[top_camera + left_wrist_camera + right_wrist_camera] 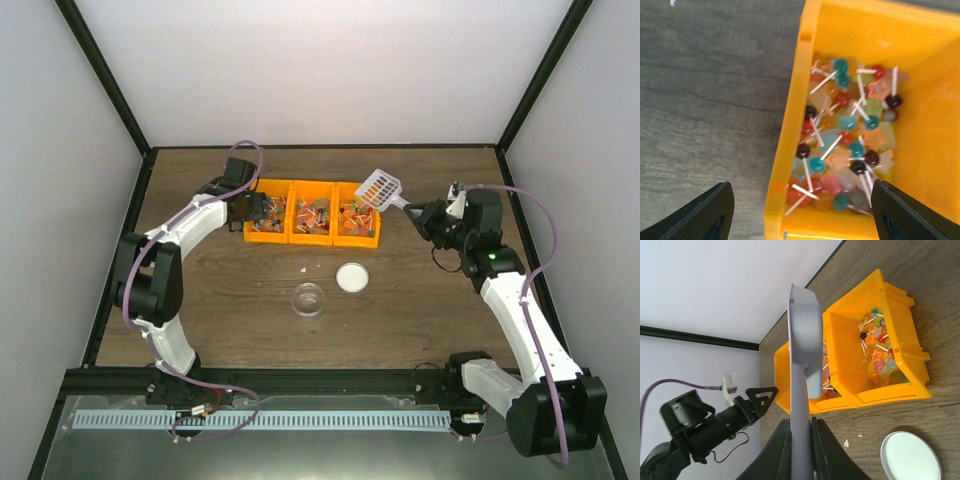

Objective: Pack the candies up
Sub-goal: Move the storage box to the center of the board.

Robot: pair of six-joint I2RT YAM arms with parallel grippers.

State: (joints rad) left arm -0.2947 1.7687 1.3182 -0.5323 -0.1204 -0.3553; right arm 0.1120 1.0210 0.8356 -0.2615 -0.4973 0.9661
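Observation:
The candies (850, 140) are tiny lollipops and star sweets in mixed colours, filling the three compartments of the orange bin (247, 236). My left gripper (252, 210) is open and empty, low over the bin's left end. In the left wrist view its fingers (705, 215) straddle the bin's left wall (785, 150). My right gripper (425, 215) is shut on the handle of the grey slotted scoop (380, 187). It holds the scoop above the bin's right compartment. In the right wrist view the scoop (805, 340) stands edge-on over the bin (890, 392). I cannot tell what the scoop holds.
A small clear cup (308, 298) stands in front of the bin, mid-table. A white round lid (352, 277) lies to its right, and also shows in the right wrist view (910, 457). A few crumbs (305, 268) lie on the wood. Enclosure walls stand on three sides.

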